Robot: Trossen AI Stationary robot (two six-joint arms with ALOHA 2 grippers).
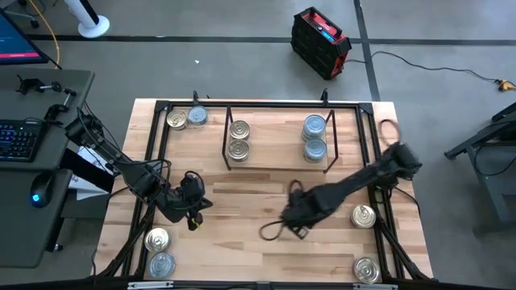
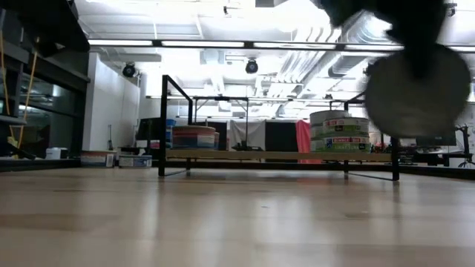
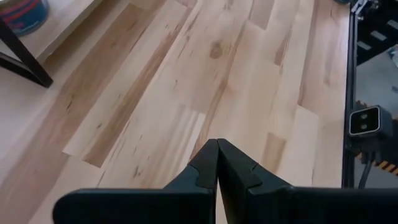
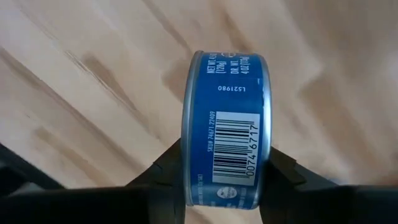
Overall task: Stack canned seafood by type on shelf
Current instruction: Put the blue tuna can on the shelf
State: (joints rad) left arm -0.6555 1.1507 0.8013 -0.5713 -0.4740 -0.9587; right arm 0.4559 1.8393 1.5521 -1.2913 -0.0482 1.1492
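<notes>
Blue tin pinched across its flat faces by the right hand, rim edge-on, lifted clear of the desk near mid-board; probably gripped so for carrying to the shelf. Shelf holds a gold-lidded stack at one end, a silver-blue stack at the other. Loose tins lie at the desk corners. Left hand pressed together, empty, idle over bare wood.

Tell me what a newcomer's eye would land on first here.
The blue tin clamped on edge between the right gripper's fingers, above the middle of the table. Next, the shelf at the back, with gold tins stacked left and silver-blue tins right.
</notes>
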